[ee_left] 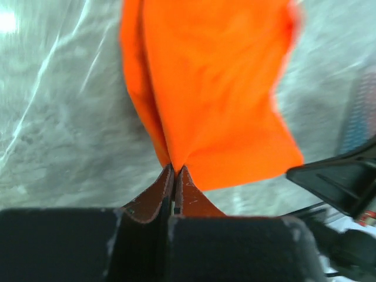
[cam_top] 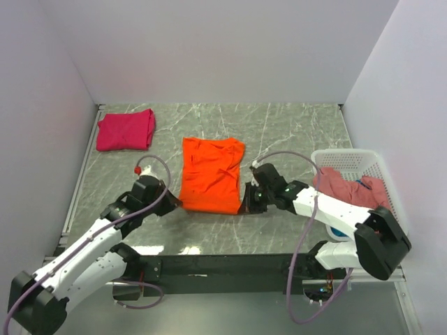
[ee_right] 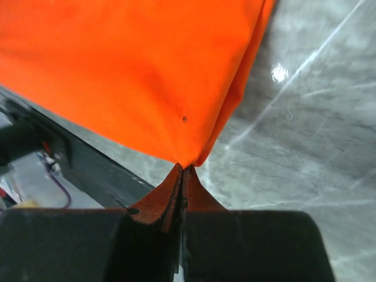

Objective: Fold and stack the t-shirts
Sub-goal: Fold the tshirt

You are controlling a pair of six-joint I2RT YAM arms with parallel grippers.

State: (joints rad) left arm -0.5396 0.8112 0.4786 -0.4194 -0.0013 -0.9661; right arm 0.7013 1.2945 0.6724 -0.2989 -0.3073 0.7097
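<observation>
The bright orange t-shirt lies as a long rectangle in the middle of the table. My left gripper is shut on its near left corner, with the orange cloth pinched at the fingertips. My right gripper is shut on its near right corner, with the cloth pinched at the fingertips. Both corners look lifted a little off the table. A folded magenta-pink t-shirt lies at the back left. A dusty rose-pink t-shirt sits in the basket, with a bit of blue cloth beside it.
The white lattice basket stands at the right edge of the table, behind my right arm. White walls close the table at the left, back and right. The black base rail runs along the near edge.
</observation>
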